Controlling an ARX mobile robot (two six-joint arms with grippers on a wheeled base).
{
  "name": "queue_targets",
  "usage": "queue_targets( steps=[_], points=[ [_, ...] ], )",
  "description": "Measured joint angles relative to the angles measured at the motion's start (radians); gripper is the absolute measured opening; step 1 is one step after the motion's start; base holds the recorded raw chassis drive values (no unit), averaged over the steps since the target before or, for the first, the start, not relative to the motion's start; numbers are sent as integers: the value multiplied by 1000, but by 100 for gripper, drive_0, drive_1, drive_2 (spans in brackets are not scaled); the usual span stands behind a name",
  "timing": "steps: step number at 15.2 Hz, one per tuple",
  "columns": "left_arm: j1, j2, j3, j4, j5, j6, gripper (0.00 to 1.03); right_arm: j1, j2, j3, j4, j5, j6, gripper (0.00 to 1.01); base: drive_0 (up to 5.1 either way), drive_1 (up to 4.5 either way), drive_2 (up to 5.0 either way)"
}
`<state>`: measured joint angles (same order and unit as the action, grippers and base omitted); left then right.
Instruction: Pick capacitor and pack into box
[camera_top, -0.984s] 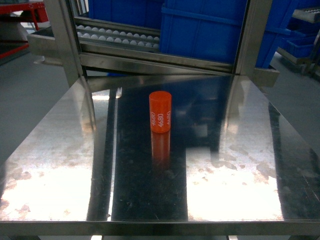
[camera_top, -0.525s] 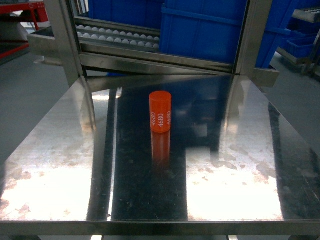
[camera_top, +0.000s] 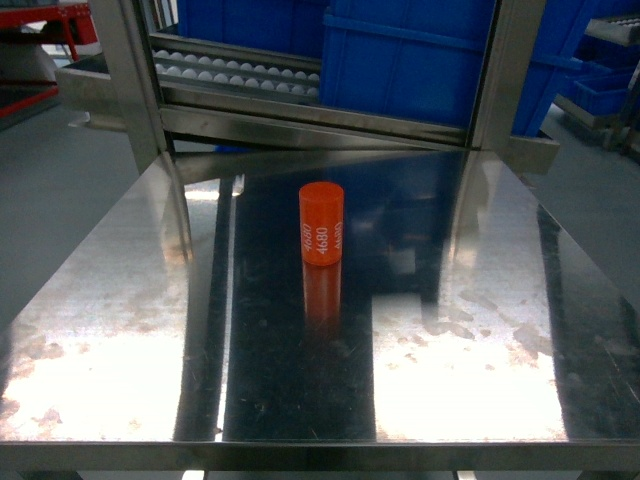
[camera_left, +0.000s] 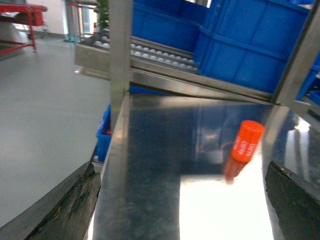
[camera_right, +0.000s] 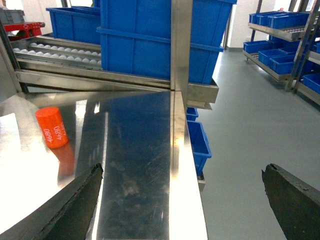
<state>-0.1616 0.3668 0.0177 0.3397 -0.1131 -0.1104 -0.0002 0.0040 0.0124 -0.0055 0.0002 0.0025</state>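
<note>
Left gripper (camera_left: 182, 200): jaws spread wide, empty, held low at the near left edge of the steel table (camera_left: 150, 150). The capacitor (camera_left: 247, 141) stands ahead and to its right, well apart. Right gripper (camera_right: 182, 200): likewise wide and empty, overhanging the table's right edge, with the capacitor well to its left. Both appear staged clear of the part for an unobstructed approach. The capacitor stands upright mid-table, its lettering facing the robot. No box is visible in any view. Blue bins (camera_top: 410, 60) sit on the roller rack (camera_top: 240, 75) beyond.

In front of me sits a shiny metal table (camera_top: 120, 330) — big blue bins (camera_top: 420, 60) behind, grey floor (camera_right: 250, 130) around.
</note>
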Motion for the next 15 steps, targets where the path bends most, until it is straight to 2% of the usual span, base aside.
queue_targets(
  steps=[1,3,4,5,7,9,11,15],
  points=[
    [-51,185,21,175,10,-8,98,0,0,0,0,0,0,98,0,0,0],
    [-157,686,147,608,4,15,98,0,0,0,0,0,0,98,0,0,0],
    [-197,922,228,755,2,25,98,0,0,0,0,0,0,98,0,0,0],
    [-223,1125,318,819,6,22,98,0,0,0,0,0,0,98,0,0,0],
    [-260,1406,481,802,5,9,98,0,0,0,0,0,0,98,0,0,0],
    [-277,1569,618,780,-7,26,98,0,0,0,0,0,0,98,0,0,0],
    [-286,1670,729,760,-6,39,98,0,0,0,0,0,0,98,0,0,0],
    [-275,1834,959,649,-3,47,98,0,0,0,0,0,0,98,0,0,0]
  ],
)
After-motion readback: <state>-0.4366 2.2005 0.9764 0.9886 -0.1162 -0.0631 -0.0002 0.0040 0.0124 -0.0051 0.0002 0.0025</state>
